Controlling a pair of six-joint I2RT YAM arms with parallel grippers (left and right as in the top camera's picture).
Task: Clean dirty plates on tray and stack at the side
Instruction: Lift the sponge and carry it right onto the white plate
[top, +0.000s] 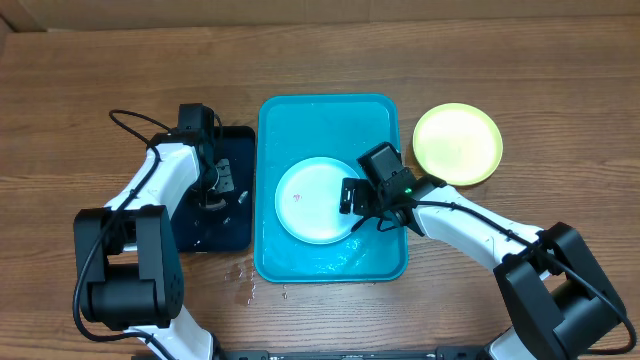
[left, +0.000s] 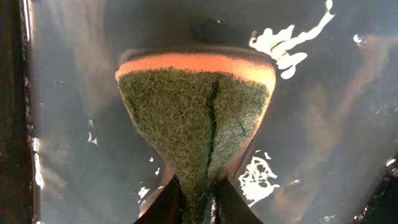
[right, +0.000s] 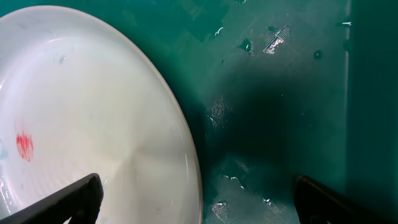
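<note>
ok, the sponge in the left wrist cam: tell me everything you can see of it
The sponge has a dark green scouring face, creased down the middle, backed by orange foam. Its near end is pinched in the left end effector, so it fans out toward the far end. It hangs over the wet black tray; whether it touches is unclear.

The white plate (top: 305, 200) fills the middle of the blue tray (top: 330, 125); its far end lies open.
</note>
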